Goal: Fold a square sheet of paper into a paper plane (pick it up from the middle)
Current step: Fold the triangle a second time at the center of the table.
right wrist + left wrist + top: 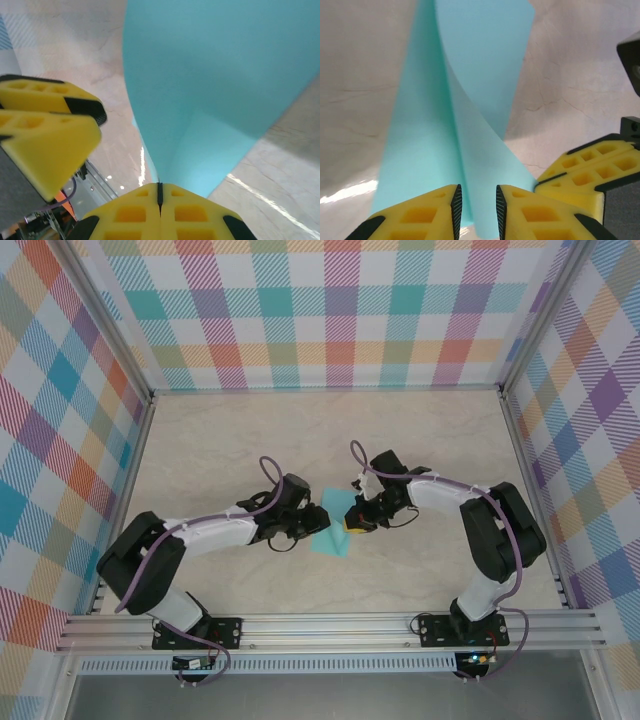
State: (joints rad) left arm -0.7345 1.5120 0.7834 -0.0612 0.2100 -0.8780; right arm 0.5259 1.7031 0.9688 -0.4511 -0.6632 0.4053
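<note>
Near the middle of the table (250, 440), a little toward its near edge, the turquoise sheet (330, 542) sits between the two claws, which face each other almost tip to tip. It is not flat. From above, one part rests on the marbled surface and trails toward the near edge, while another part rises up between the arms. The right claw (160, 192) is fully closed, its yellow fingers (192, 212) pressed together along a thin dark seam. The sheet comes straight out of that seam and fans wide across the wrist view, so this claw has the paper pinched at one edge. The left claw (478, 205) is parted by a slim gap. In its wrist view the sheet runs down into that gap as two overlapping layers, one curling over the other along a soft curved line. The black pads stand clear on either side and do not look clamped on it. Just to the right in that view, the closed right claw's fingers lie close beside the left claw's, touching the sheet's edge. Both arms reach in from their bases at the near edge, elbows spread outward and wrists turned inward toward the paper. Plaid walls (340, 310) stand along the far, left and right edges of the table.
</note>
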